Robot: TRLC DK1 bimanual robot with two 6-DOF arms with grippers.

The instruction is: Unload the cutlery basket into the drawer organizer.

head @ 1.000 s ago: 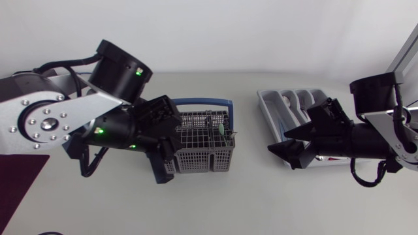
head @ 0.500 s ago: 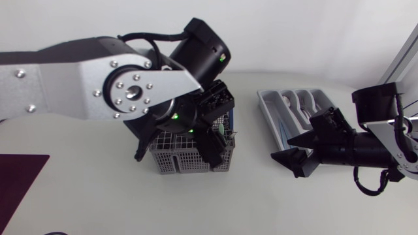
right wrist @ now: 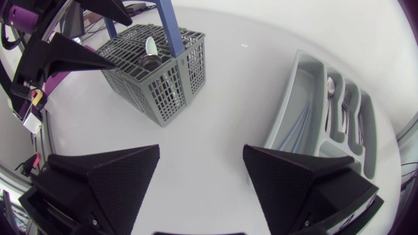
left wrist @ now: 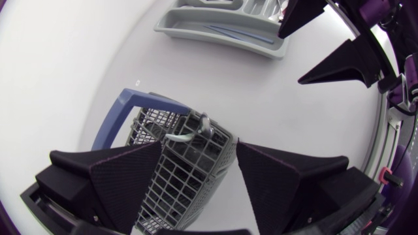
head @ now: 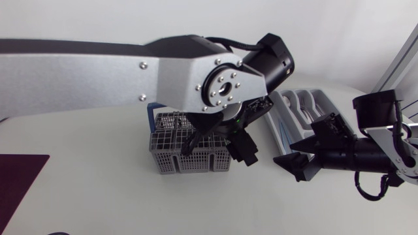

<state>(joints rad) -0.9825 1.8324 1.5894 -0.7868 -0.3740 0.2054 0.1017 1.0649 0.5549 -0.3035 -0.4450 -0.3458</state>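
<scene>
The cutlery basket (head: 191, 155), grey mesh with a blue handle (left wrist: 115, 120), stands on the pale counter (head: 130, 202) near the middle, and it is not yet unloaded: at least one metal piece of cutlery (left wrist: 191, 132) leans in the end compartment on the side facing the drawer organizer (head: 298, 104). The organizer lies well apart from the basket, toward the right arm, with a few pieces already in its compartments, so the job looks partly done. The left arm reaches across the middle and hangs its left gripper (left wrist: 199, 145) over that end of the basket, probably lined up to come down on the remaining piece. Its fingers are spread wide and hold nothing; the basket corner and the leaning piece show below the gap between them, and whether either finger touches the mesh cannot be told. The right gripper (right wrist: 201, 149) sits low just beside the organizer's near end, seemingly waiting clear of the left arm's path. Its fingers are also wide apart, with only bare counter between them.
</scene>
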